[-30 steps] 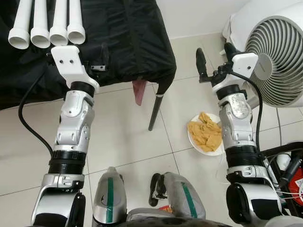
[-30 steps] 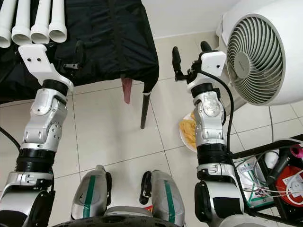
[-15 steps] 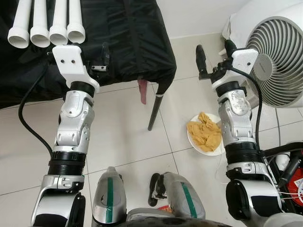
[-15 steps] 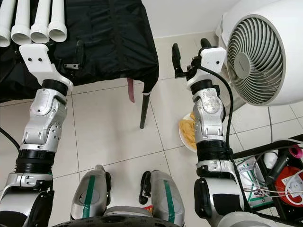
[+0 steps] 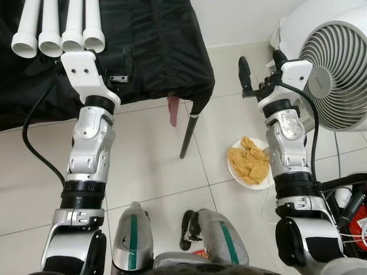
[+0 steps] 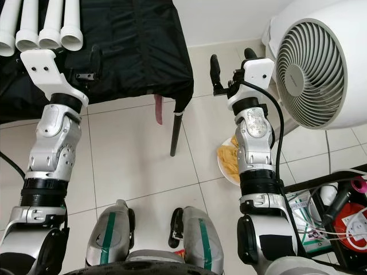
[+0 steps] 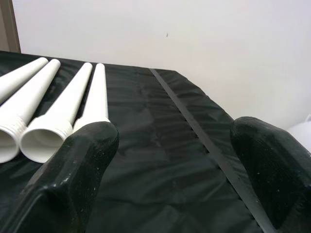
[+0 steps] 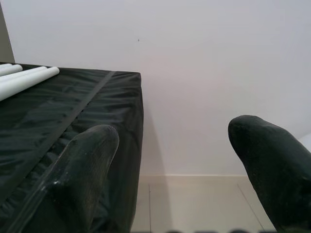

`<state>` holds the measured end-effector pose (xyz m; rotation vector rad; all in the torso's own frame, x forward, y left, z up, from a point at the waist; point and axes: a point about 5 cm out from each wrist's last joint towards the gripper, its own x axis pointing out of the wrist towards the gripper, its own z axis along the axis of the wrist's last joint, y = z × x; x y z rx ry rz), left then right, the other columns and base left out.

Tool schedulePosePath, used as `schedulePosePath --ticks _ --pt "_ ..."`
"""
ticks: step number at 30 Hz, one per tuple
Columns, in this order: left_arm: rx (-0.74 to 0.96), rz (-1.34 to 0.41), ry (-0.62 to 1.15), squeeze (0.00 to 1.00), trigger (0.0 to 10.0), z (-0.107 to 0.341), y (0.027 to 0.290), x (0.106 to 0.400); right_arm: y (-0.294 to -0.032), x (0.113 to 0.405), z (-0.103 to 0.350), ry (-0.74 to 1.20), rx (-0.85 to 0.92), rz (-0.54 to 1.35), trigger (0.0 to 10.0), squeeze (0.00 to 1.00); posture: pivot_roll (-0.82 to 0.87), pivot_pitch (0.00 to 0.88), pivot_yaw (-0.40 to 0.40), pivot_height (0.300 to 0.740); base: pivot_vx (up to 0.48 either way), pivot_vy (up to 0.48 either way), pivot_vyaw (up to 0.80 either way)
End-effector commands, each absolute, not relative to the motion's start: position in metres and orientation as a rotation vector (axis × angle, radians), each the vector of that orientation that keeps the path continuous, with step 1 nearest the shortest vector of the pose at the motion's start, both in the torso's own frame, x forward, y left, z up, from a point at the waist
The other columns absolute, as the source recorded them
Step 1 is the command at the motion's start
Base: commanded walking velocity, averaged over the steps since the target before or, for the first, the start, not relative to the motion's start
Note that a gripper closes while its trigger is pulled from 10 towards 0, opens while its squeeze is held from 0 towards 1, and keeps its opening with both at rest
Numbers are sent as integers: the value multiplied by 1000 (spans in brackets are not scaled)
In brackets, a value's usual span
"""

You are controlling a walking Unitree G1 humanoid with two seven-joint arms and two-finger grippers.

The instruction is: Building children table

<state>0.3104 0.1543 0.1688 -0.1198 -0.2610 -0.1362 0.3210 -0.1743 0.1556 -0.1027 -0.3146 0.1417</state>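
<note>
Two claws are held released and empty. Nearest, the right claw (image 5: 259,71) is raised over bare floor beside the fan (image 5: 335,63); the left claw (image 7: 170,160) is poised over the black-draped tabletop (image 5: 155,46), aimed just beside four white legs (image 5: 57,28) laid parallel, likely for easy picking.

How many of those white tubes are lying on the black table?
4. The white tubes lie side by side on the black-covered table, open ends toward the robot, just ahead of the left gripper. Their far ends are in view, and no more lie beyond.
</note>
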Motion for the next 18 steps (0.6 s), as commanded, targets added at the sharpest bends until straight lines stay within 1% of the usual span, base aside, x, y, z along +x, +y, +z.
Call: schedulePosePath --ticks 1,13,18 --pt "-109 -138 -241 0 10000 165 157 311 -173 321 153 -310 -99 148 10000 0 124 9 -69 740 0 480 0" --pt "-109 -140 -246 0 10000 165 156 313 -174 323 154 -310 -102 149 10000 0 124 2 -73 740 0 468 0" --pt "-110 -141 -249 0 10000 166 155 314 -174 324 154 -311 -106 152 10000 0 125 0 -78 740 0 0 0"
